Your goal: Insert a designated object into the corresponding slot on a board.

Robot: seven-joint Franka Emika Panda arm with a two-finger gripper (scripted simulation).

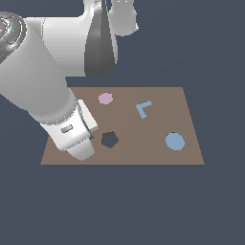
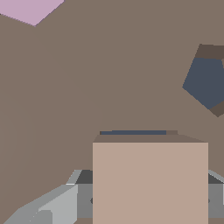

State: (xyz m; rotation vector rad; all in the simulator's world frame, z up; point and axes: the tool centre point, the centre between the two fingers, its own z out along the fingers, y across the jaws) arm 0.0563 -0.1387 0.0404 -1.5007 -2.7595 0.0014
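In the wrist view the light tan square block sits between my gripper's grey fingers, which close on its two sides. A thin dark strip of the square slot shows just beyond the block's far edge; the rest of the slot is hidden under the block. The block is low over the brown board. In the exterior view the arm's wrist hangs over the board's left part and hides the gripper, block and slot.
A dark pentagon hole lies just beside the wrist and also shows in the wrist view. A pink round piece, a blue L-shaped piece and a blue round piece lie on the board.
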